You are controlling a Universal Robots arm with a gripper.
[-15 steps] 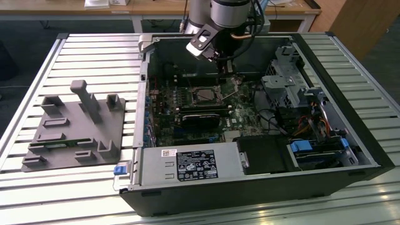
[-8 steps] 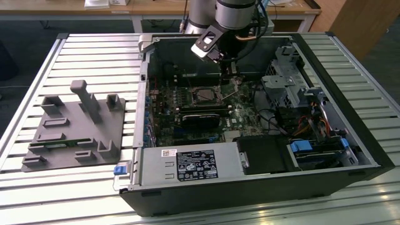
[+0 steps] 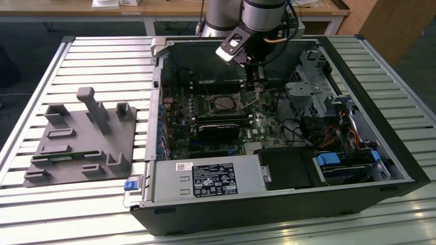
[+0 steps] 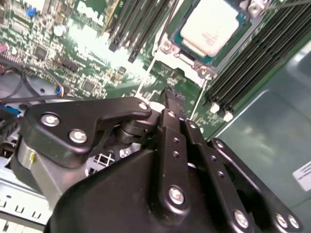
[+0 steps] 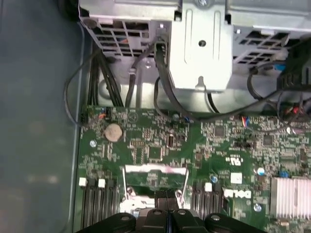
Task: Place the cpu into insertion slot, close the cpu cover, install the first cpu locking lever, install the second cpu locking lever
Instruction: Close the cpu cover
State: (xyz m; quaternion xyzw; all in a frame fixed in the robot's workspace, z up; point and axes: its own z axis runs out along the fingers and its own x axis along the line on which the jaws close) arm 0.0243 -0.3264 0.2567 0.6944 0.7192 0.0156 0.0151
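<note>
Table: a slatted metal table carried everything, giving the work a flat, steady base.
Computer case: the black case lay on its side with the side panel off, so the inside faced up and could be reached from above.
Arm: the robot arm came in over the case's far wall and reached down inside.
Holder: a grey moulded parts holder sat on the table close beside the case, toward the exterior view's left, probably as a parking place for loose pieces.
Circuit board: the green board lay flat on the case floor, its socket turned up toward the arm.
Pincer: the gripper hung low over the board just beside the socket. Its fingers were pressed together with nothing seen between them, a narrow tip suited to pushing small metal parts rather than carrying.
Slot: the insertion slot showed its silvery rim near the fingertips.
Chip: the cpu sat flat inside the slot, pale grey face up, so the placing step looked done.
Cover: it could not be told apart from the rim, nor whether it was down.
</note>
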